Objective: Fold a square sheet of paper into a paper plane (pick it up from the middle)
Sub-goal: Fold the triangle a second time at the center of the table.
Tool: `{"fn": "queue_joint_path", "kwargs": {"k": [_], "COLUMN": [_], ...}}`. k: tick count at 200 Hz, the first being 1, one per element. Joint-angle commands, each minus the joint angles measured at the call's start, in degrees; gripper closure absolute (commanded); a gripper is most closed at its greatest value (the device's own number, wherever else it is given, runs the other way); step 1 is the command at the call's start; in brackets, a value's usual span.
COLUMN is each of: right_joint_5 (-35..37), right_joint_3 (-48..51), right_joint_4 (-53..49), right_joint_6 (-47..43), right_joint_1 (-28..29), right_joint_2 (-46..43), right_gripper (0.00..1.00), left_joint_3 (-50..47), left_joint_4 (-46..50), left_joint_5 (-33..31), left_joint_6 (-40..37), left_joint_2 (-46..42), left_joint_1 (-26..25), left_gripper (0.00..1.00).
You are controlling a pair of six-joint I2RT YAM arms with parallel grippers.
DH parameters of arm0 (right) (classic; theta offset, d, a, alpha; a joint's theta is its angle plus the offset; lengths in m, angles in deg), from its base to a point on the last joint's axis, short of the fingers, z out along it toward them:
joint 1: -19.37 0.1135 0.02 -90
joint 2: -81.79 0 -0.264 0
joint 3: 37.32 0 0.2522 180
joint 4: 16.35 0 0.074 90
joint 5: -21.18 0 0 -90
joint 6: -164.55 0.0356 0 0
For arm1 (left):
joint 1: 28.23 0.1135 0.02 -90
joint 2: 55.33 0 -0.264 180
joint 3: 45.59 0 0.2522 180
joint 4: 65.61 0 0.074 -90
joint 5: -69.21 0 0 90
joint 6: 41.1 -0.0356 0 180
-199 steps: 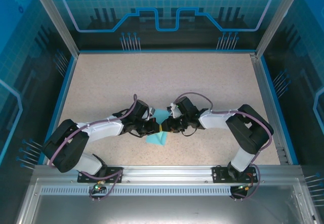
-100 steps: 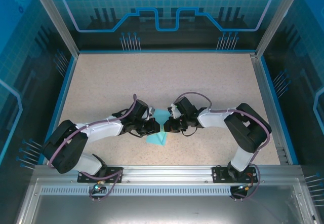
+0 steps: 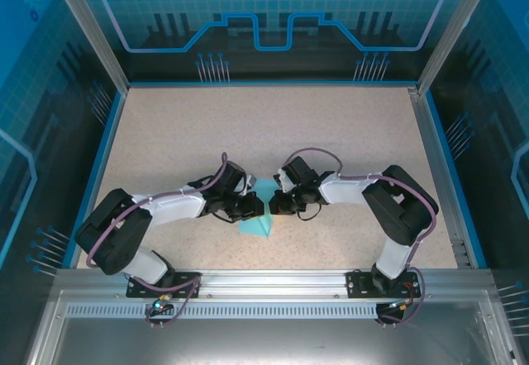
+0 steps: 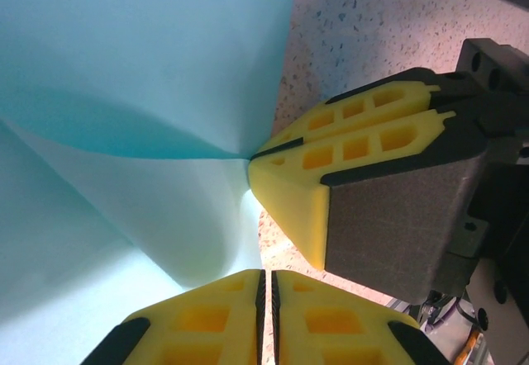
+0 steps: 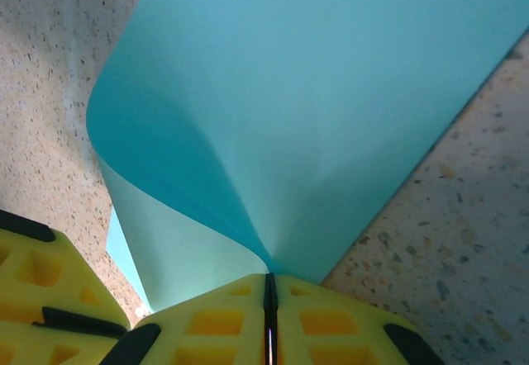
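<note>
Two claws have the paper (image 3: 259, 216) pinched between them, just beyond the middle of the rail (image 3: 264, 283) that carries the arm bases. My left claw (image 4: 266, 286) has its yellow fingers pressed flat together. The pale sheet runs right up to their tips, so I read it as nipping an edge, though the seam itself hides the contact. My right claw (image 5: 266, 292) is plainly clamped on the sheet, which fans out of its closed tips in a smooth cone. From the left wrist camera I can see that same right claw (image 4: 279, 152) biting a gathered point of the sheet.

By my reckoning the job is at an early stage. The paper is picked up and bent over on itself, but what I see is a soft curl with rounded walls. There is no flattened crease, and nothing yet like a dart with a pointed nose and centre line. Pressing the first fold flat and making all the later folds are left to do.

From above, the paper reads as a narrow shape whose long axis runs away from the rail, close to square to it. Its slimmer end points away from the rail, passing between the two claws. Its broader end lies nearer the rail, resting on the speckled table (image 3: 165, 134). Whether the far tip touches the table I cannot tell.
</note>
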Motion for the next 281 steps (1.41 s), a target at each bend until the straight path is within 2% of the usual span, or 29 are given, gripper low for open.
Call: {"fn": "queue_joint_path", "kwargs": {"k": [1,281], "right_joint_5": [0.72,2.16], "right_joint_3": [-1.24,-3.96], "right_joint_4": [-1.83,-4.37], "right_joint_6": [-1.10,-2.00], "right_joint_1": [-0.15,-0.24], "right_joint_2": [0.55,1.76], "right_gripper": [0.90,0.91], "left_joint_3": [1.24,1.60], "left_joint_4": [-1.19,-1.55], "left_joint_5": [2.22,3.51], "left_joint_6": [-0.58,-0.74], "left_joint_2": [0.93,4.95], "left_joint_1": [0.27,0.10], "left_gripper": [0.87,0.88]}}
